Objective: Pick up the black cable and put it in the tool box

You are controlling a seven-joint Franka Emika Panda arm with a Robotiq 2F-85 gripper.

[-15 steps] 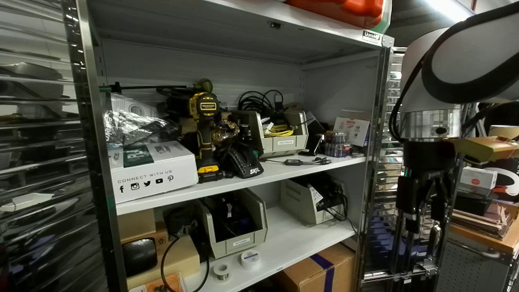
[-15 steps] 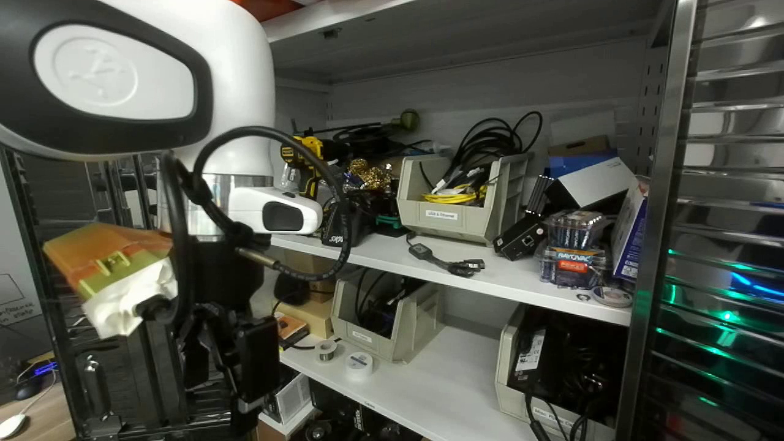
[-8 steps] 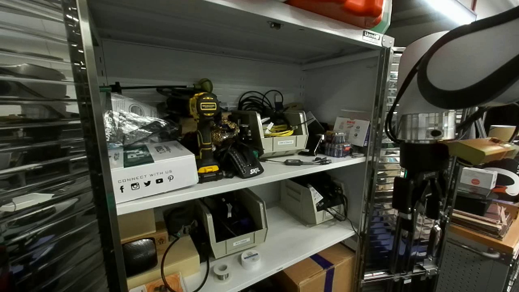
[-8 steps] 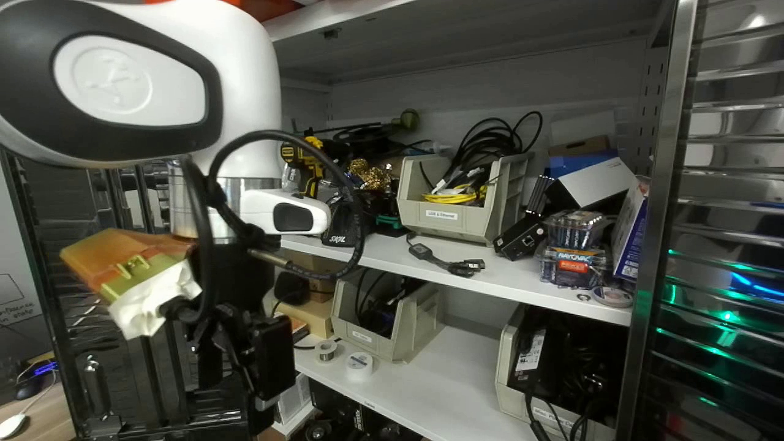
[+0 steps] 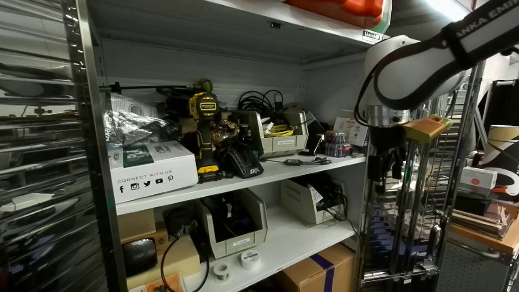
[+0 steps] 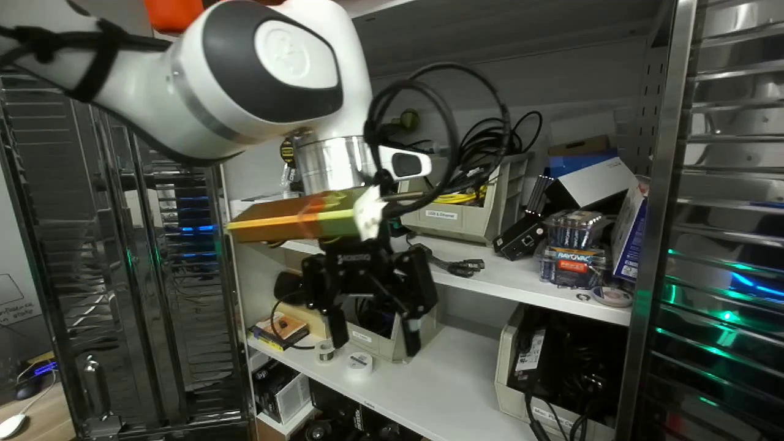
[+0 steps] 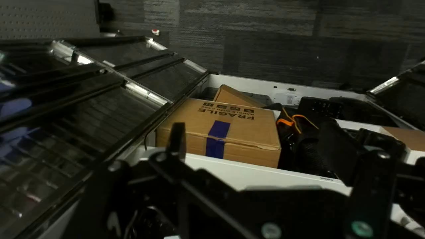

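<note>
Shelf [image 6: 514, 278]: white
Black cable [image 6: 454, 267]: lies on it, near the front
Gripper [image 6: 375, 342]: 2 fingers [image 6: 411, 343] spread wide, grasping nothing

"FRAGILE" on carton [image 7: 229, 129], "RAYOVAC" on batteries [image 6: 571, 264], "SKIL" on black device [image 5: 242, 163].

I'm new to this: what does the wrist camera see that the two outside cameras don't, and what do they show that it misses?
Only the wrist view shows the patterned floor and the FRAGILE lettering.

Only the exterior views show the loose black cable, the yellow cable and the batteries.

Shared: the gripper, standing open, and the taped cardboard box, also seen in an exterior view.
</note>
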